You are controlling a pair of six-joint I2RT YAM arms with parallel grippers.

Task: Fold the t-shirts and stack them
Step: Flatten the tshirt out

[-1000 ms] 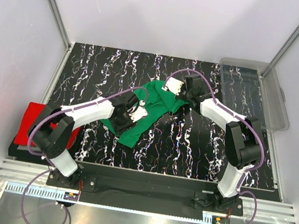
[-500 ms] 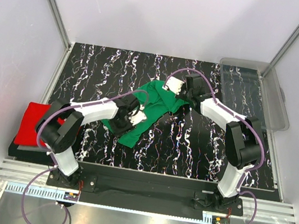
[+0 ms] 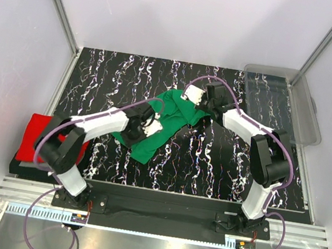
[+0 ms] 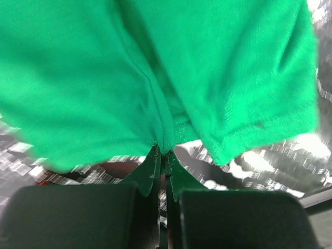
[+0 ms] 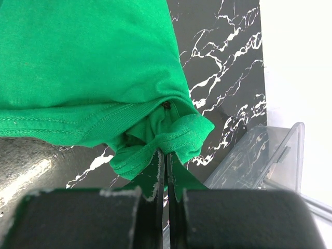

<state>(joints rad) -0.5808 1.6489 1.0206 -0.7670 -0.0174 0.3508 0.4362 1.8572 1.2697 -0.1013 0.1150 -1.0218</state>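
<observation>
Partly hidden green t-shirt [image 3: 173,108], left tool [image 4: 162,155] and right tool [image 5: 165,155] clamped onto it.

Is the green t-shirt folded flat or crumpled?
Crumpled: the green t-shirt lies bunched in uneven layers, ends pinched by the left gripper and right gripper.

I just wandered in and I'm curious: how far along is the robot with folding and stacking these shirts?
Done: a red t-shirt lies folded at the near left corner of the table. In hand: the left gripper and the right gripper are each shut on an edge of the green t-shirt, which lies rumpled mid-table. Left: folding the green one into a rectangle and stacking it with the red one.
</observation>
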